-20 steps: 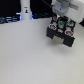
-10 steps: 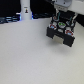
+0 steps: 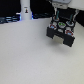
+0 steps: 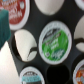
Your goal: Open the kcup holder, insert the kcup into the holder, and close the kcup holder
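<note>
The black kcup holder (image 3: pixel 61 31) stands at the back of the white table, on the exterior view's right, with round sockets showing on its upper face. My gripper (image 3: pixel 60 16) hangs right over it; its fingers are too blurred to read. The wrist view looks closely at the holder's dark face (image 4: pixel 33 26) with its round sockets. A kcup (image 4: pixel 54 40) with a green speckled top sits in the middle socket. Red and white tops (image 4: pixel 18 11) fill neighbouring sockets, and one socket (image 4: pixel 25 45) looks empty and white inside.
A tall white post with a dark mark (image 3: pixel 25 11) stands at the back on the exterior view's left. Dark clutter lines the back edge (image 3: pixel 10 20). The white table (image 3: pixel 30 57) spreads in front of the holder.
The gripper stays over the holder and has shifted; nothing else has visibly moved.
</note>
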